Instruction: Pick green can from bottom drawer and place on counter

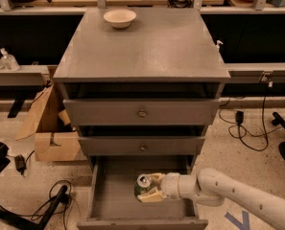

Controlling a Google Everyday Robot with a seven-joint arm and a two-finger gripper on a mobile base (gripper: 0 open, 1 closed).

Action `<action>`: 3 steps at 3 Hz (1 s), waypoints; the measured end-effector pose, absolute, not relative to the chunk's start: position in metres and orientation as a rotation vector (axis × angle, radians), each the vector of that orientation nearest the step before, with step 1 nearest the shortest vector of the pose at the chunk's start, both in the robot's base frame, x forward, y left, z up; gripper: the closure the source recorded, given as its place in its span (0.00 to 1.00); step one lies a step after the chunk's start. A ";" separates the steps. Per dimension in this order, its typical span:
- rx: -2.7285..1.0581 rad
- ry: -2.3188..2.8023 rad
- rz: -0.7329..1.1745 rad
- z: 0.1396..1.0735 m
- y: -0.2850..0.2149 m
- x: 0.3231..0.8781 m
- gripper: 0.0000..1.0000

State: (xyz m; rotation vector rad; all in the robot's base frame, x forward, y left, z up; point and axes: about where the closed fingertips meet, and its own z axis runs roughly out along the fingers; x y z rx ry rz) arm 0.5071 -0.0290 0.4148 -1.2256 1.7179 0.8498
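Note:
The green can (143, 185) with its silver top is held upright above the open bottom drawer (113, 205), near the middle. My gripper (150, 187) reaches in from the right on a white arm, its cream fingers (154, 195) closed around the can's right side. The can is lifted clear of the drawer floor. The counter (147, 44) is the wide grey top of the cabinet above.
A cream bowl (119, 17) sits at the counter's back left. Two shallower drawers with round knobs (142, 113) are slightly open above the bottom one. A cardboard box (51, 128) and cables lie on the floor to the left. Wooden benches run behind.

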 end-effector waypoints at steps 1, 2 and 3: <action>-1.243 1.766 0.941 0.481 -0.030 0.484 1.00; -1.233 1.765 0.908 0.585 -0.048 0.508 1.00; -1.166 1.732 0.805 0.697 -0.069 0.558 1.00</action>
